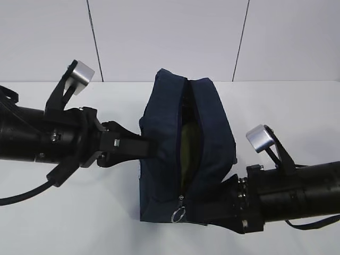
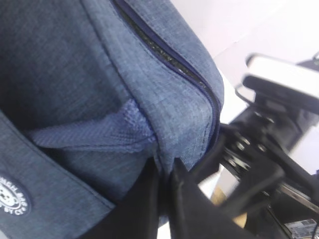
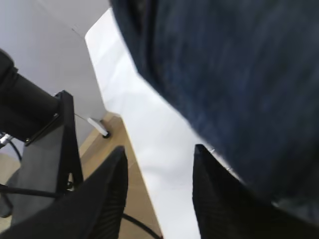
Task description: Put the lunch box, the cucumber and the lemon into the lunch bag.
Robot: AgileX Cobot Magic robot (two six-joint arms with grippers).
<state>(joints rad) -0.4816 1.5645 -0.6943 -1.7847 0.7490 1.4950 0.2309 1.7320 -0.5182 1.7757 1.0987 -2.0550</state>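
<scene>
White worktop [image 1: 64, 218]; boxy navy fabric bag [image 1: 212, 133] unzipped, contents unclear. Left hand [image 1: 142, 144] pinches bag's side; right hand [image 3: 159, 194] parted, empty.

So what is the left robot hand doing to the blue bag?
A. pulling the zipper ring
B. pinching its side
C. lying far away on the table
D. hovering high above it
B: the left gripper has its fingers shut on the side fabric of the lunch bag, well away from the zipper ring.

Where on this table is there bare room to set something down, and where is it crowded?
Bare table lies in front of the left arm, and behind the bag along the wall on both sides. It is crowded mid-table: the left end effector and right end effector press against the bag's sides.
</scene>
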